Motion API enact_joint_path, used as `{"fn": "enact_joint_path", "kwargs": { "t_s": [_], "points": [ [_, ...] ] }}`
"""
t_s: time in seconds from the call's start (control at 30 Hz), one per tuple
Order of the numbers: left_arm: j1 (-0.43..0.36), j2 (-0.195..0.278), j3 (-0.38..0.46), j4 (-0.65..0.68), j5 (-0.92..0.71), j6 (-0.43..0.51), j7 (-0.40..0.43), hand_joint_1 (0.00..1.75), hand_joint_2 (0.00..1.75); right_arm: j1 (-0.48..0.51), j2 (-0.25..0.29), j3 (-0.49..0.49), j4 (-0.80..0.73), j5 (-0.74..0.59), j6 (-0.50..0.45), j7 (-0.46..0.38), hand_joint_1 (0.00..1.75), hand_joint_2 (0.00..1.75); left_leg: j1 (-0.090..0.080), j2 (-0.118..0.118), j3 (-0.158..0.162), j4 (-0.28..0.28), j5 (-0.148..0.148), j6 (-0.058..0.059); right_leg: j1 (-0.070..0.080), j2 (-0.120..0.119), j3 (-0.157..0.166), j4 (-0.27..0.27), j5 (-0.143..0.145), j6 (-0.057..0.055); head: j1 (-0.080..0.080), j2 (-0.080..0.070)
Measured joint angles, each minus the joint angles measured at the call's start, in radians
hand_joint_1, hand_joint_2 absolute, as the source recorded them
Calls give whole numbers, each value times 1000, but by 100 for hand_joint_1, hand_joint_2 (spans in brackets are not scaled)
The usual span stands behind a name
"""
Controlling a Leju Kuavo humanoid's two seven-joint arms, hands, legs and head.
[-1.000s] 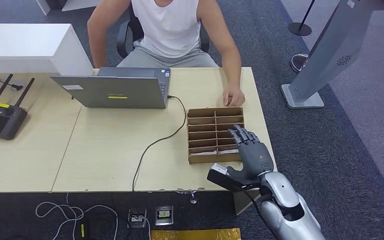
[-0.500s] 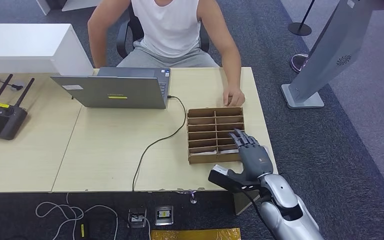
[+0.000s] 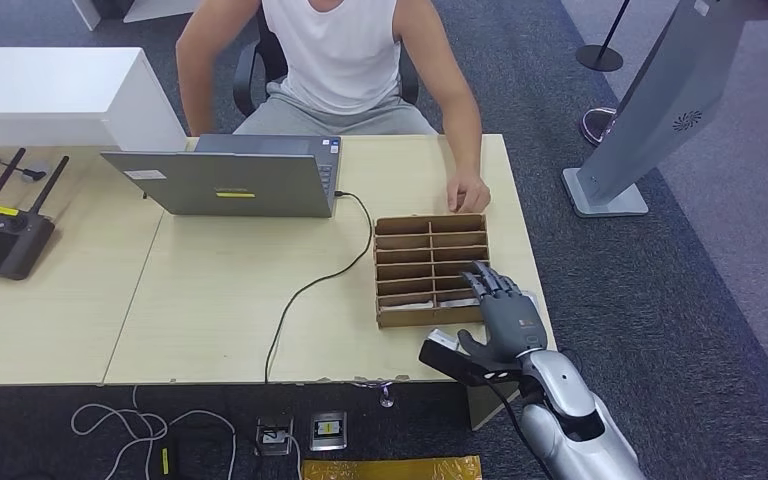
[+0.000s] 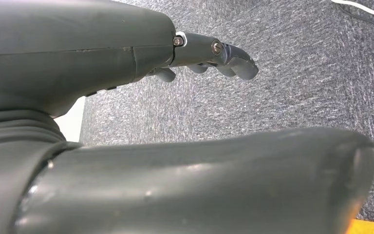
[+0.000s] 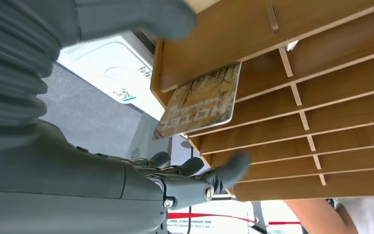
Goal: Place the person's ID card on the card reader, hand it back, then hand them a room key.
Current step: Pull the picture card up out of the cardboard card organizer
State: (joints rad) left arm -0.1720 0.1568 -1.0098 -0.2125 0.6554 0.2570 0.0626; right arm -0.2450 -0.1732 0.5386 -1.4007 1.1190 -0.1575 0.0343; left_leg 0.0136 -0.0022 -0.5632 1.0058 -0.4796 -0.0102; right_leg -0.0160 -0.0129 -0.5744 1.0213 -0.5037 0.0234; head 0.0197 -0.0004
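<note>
A wooden slotted box (image 3: 428, 318) stands at the table's right end. My right hand (image 3: 505, 310) hovers over its near right corner, fingers spread and holding nothing. In the right wrist view a patterned room key card (image 5: 199, 100) sticks out of one slot of the box (image 5: 321, 97), lying between my thumb (image 5: 126, 19) and fingers (image 5: 199, 178) without touching either. A white flat device (image 5: 109, 68), likely the card reader (image 3: 442, 342), lies by the box at the table's right edge. My left hand (image 4: 126, 53) hangs over the carpet, fingers loosely extended and empty. The person's hand (image 3: 468, 193) rests by the box's far side.
An open laptop (image 3: 230, 180) sits mid-table with a black cable (image 3: 305, 290) running to the front edge. A black remote controller is at far left. A grey kiosk stand (image 3: 650, 110) is on the floor to the right. The person sits across the table.
My right hand has come down a little over the box's near right corner. The person's hand has stayed put.
</note>
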Motion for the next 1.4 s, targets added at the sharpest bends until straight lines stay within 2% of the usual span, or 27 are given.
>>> {"fn": "enact_joint_path", "kwargs": {
  "t_s": [0.8, 1.13, 1.27, 1.4],
  "points": [
    [0, -3, 0, 0, 1, -6, 0, 0, 0, -1, 0, -11, 23, -56, -11, 41, 175, 175, 0, 0, 1, 0, 0, 0, 0, 0, 0, 0, 0, 0, 0, 0],
    [0, -3, 0, 0, -1, -6, 0, 0, 0, -1, 0, -13, 27, -53, -47, 33, 175, 175, 0, 0, 0, 0, 0, 0, 0, 0, 0, 0, 0, 0, 0, 0],
    [1, -3, 0, 0, -9, -4, -6, 0, 0, -36, 0, -33, 18, -52, -63, 20, 175, 175, 0, 0, 0, 0, 0, 0, 0, 1, 0, 0, 0, 0, 0, 0],
    [0, -3, 0, 0, -18, 0, -15, 0, 0, -117, 0, -84, -18, -55, -39, 3, 175, 175, 0, 1, 1, 0, 0, 0, 0, 1, 0, 0, 1, 0, 0, 0]
  ]
}}
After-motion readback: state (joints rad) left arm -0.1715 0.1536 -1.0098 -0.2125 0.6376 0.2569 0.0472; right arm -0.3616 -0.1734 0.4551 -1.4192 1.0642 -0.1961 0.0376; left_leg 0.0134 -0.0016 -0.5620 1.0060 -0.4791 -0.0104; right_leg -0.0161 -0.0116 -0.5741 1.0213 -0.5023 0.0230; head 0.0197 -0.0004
